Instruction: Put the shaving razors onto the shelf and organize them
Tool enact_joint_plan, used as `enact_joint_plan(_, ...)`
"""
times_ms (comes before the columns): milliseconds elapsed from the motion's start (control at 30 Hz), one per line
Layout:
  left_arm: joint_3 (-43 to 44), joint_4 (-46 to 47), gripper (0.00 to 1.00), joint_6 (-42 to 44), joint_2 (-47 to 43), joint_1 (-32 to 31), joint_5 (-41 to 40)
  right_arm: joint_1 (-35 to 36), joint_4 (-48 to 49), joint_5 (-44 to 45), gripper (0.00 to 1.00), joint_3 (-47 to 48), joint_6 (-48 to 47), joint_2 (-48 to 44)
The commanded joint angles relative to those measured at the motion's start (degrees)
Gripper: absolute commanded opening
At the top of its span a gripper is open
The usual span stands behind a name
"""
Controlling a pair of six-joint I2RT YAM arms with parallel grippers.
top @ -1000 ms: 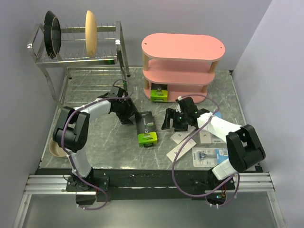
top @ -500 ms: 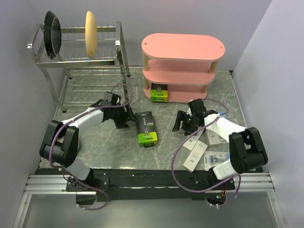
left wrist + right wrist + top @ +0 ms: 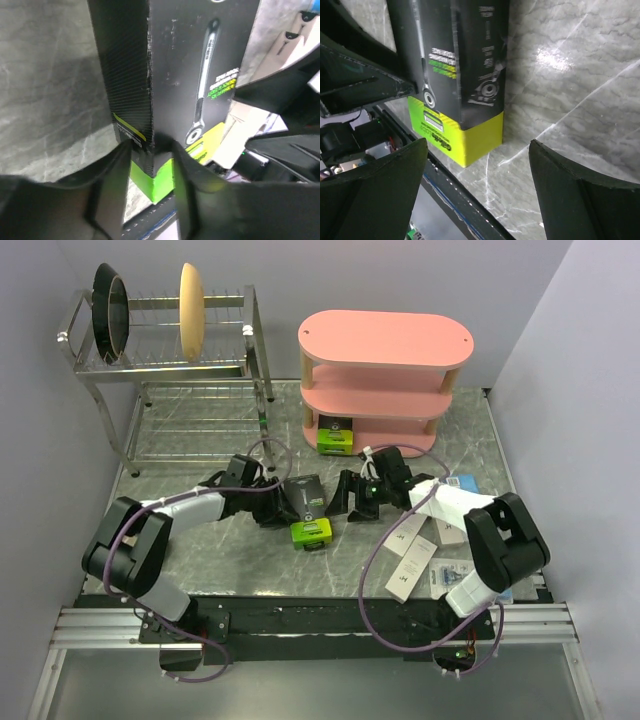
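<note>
My left tool point(image 3: 152, 150) is closing on the black-and-green razor box point(image 3: 311, 510) on the table point(image 3: 230, 555), near the pink shelf point(image 3: 386, 344), and my right tool point(image 3: 477, 150) sits wide open beside the box, holding nothing.

1. Top external: fixed high above the near edge, looking down and forward over the whole table point(image 3: 250, 560); distant.
2. Left wrist: very close, facing the black-and-lime-green box point(image 3: 200, 75) from its left side.
3. Right wrist: close, facing the same box from its right side.
4. All three views share this box.
</note>
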Motion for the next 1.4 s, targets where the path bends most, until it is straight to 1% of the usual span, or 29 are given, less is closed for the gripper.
enact_joint_plan(0,-1.7,-1.6,0.30,-3.2,1.2,2.9,-2.0,0.2,3.4,-1.5,0.89,2.6,1.7,1.0)
enact_joint_plan(33,-4.4,-1.8,0.19,-3.9,1.1,4.6,-1.8,0.2,4.0,-1.8,0.90,2.4,2.3,1.1)
enact_joint_plan(133,-9.2,-1.1,0.05,-4.0,-0.8,6.9,-1.9,0.6,5.6,-2.3,0.90,2.3,4.0,0.9)
enact_joint_plan(167,-10.1,-0.9,0.04,-4.0,-1.1,7.3,-2.3,0.8,6.0,-2.5,0.90,2.4,4.1,1.0)
enact_joint_plan(333,-13.7,2.2,0.03,-4.7,-1.5,8.4,-2.4,1.6,5.3,-2.2,0.91,3.4,4.2,1.8)
enact_joint_plan(533,-14.0,3.6,0.04,-4.3,-3.5,8.4,-2.6,2.6,8.7,-4.1,0.94,4.8,6.3,3.1)
enact_joint_plan(667,-13.2,4.3,0.04,-4.2,-4.7,8.2,-2.1,5.2,7.9,-3.9,0.95,8.3,5.9,5.0)
enact_joint_plan(733,-13.5,3.9,0.04,-3.9,-4.4,8.2,-2.5,7.2,4.4,-2.5,0.96,10.5,5.2,6.8)
enact_joint_plan(767,-13.7,3.7,0.04,-3.9,-4.3,8.2,-2.6,7.7,4.5,-2.5,0.96,10.7,5.5,7.4)
enact_joint_plan(900,-13.8,4.2,0.05,-3.7,-3.7,8.1,-2.4,8.9,4.7,-4.0,0.96,9.8,7.5,9.6)
enact_joint_plan(1033,-13.9,3.9,0.05,-3.8,-2.8,8.2,-2.8,8.3,3.3,-3.6,0.96,9.0,8.1,10.3)
enact_joint_plan(1267,-14.4,1.8,0.04,-4.3,-0.6,8.3,-4.0,7.8,1.9,-4.4,0.96,7.7,7.7,8.9)
enact_joint_plan(1300,-14.4,1.4,0.01,-4.3,-0.4,8.3,-4.5,7.6,1.3,-4.3,0.96,7.5,7.5,8.2)
enact_joint_plan(1367,-14.7,1.9,0.01,-4.2,-0.2,8.4,-4.1,7.0,1.6,-4.4,0.96,6.0,7.7,7.3)
